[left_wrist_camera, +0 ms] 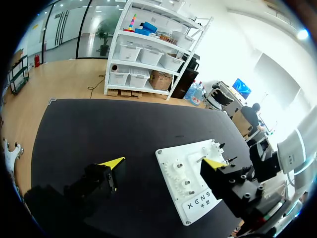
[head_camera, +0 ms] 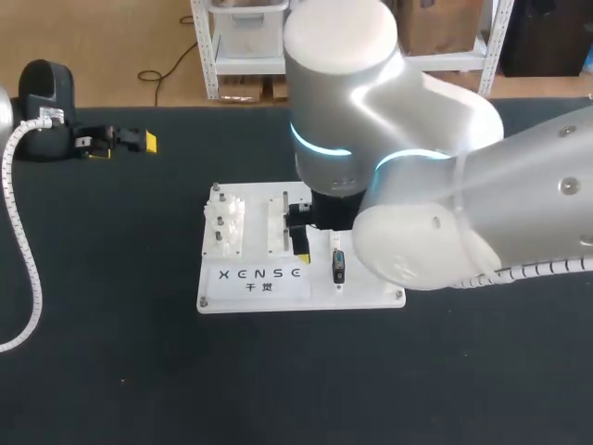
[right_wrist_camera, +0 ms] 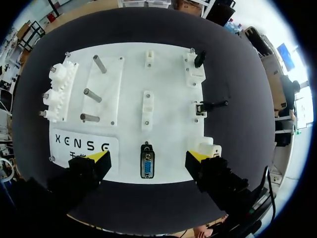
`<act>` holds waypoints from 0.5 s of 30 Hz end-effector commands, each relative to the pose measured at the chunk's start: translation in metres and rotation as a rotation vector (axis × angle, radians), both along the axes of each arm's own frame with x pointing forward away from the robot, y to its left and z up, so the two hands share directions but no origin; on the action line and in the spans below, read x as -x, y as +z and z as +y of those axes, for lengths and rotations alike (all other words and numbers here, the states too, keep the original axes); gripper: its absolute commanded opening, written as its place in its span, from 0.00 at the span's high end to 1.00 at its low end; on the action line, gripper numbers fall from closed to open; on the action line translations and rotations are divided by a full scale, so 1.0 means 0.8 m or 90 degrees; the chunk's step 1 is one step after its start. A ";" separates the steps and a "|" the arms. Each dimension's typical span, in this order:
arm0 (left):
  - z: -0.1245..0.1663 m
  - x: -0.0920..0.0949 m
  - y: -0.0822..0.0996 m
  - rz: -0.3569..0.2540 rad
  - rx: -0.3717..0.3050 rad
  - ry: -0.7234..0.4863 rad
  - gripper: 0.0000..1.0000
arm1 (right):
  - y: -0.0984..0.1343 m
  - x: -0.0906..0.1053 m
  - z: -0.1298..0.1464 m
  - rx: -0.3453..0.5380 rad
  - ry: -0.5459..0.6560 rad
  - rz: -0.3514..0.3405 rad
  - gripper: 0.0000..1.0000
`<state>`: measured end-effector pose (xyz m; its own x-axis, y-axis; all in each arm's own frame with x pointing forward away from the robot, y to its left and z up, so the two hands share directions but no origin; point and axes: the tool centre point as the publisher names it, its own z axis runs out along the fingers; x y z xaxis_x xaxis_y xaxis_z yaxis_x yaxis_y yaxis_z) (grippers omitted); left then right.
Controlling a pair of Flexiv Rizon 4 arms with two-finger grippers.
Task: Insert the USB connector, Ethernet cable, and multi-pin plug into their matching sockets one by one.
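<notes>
Left claw [head_camera: 122, 145] hangs low over the black table [head_camera: 111, 371] at the far left, well apart from the white board [head_camera: 366, 295]. Its yellow-tipped fingers [left_wrist_camera: 113, 162] are spread wide with nothing between them. A white coiled cord [head_camera: 23, 232] trails down beside the left arm [head_camera: 42, 93].

On the board, a stack of white gears [right_wrist_camera: 58, 91] sits along the left edge. Just beside them three metal pegs [right_wrist_camera: 90, 94] stand on a clear plate. Two small white mounts [right_wrist_camera: 147, 106] stand further in, along the middle.

The multi-pin plug [right_wrist_camera: 147, 167], black with a blue face, lies on the board near the front edge. The right claw [right_wrist_camera: 148, 157] hovers straight above it, fingers [right_wrist_camera: 101, 159] wide open and holding nothing. The plug shows between them, clear of both tips.

Ahead of the right finger, along the board's right edge, a short black piece that looks like the USB connector [right_wrist_camera: 199, 58] stands in a white block at the far corner. Nearer the claw, what looks like the Ethernet cable [right_wrist_camera: 210, 104] lies with its head at a small socket, its short black tail pointing off the board. I cannot tell how far either is seated.

From above, the bulky right arm [head_camera: 482, 185] covers that whole right side of the board.
</notes>
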<state>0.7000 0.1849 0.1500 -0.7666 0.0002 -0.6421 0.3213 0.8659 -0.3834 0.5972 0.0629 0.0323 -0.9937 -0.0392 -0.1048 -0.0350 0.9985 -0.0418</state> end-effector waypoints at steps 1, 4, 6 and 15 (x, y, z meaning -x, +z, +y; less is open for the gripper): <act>0.000 0.000 0.000 0.000 0.000 0.000 0.00 | -0.009 -0.002 0.005 0.004 -0.007 0.012 0.00; 0.000 0.000 0.000 0.000 0.000 0.000 0.00 | -0.011 -0.002 0.005 0.003 -0.011 0.016 0.00; 0.000 0.000 0.000 0.000 0.000 0.000 0.00 | -0.012 -0.001 0.005 0.002 -0.013 0.019 0.00; 0.000 0.000 0.000 0.000 0.000 0.000 0.00 | -0.017 0.000 0.002 -0.015 -0.030 0.037 0.51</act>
